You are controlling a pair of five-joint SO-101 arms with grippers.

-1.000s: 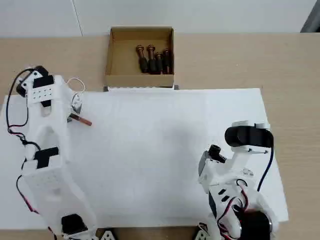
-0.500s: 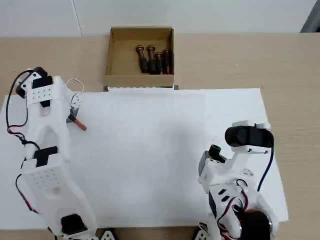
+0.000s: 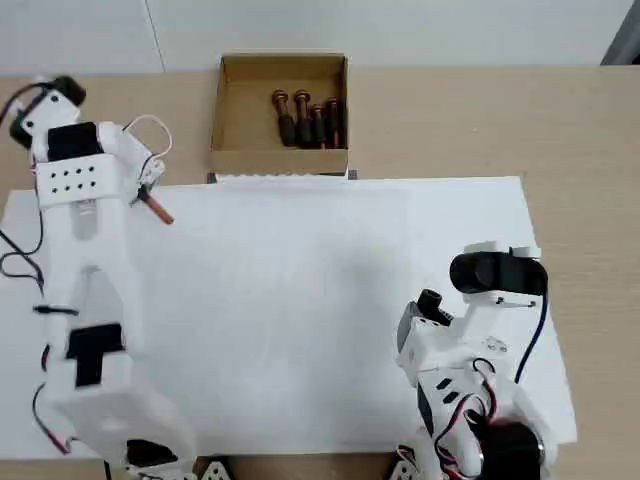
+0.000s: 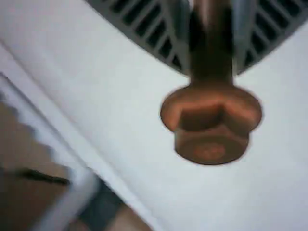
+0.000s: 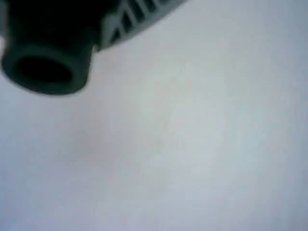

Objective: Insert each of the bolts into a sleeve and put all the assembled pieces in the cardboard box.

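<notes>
High view: left pincer (image 3: 146, 195) grips bolt (image 3: 159, 209), shank angled diagonally toward table's near-right.

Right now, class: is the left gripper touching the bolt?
Touching. In the left wrist view the left gripper clamps the bolt by its shank, ribbed fingers on both sides.

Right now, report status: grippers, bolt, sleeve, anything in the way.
Left gripper shut on bolt, near cardboard box. Right gripper shut on sleeve, over white sheet. Four assembled pieces in box. Bolt and sleeve far apart.
</notes>
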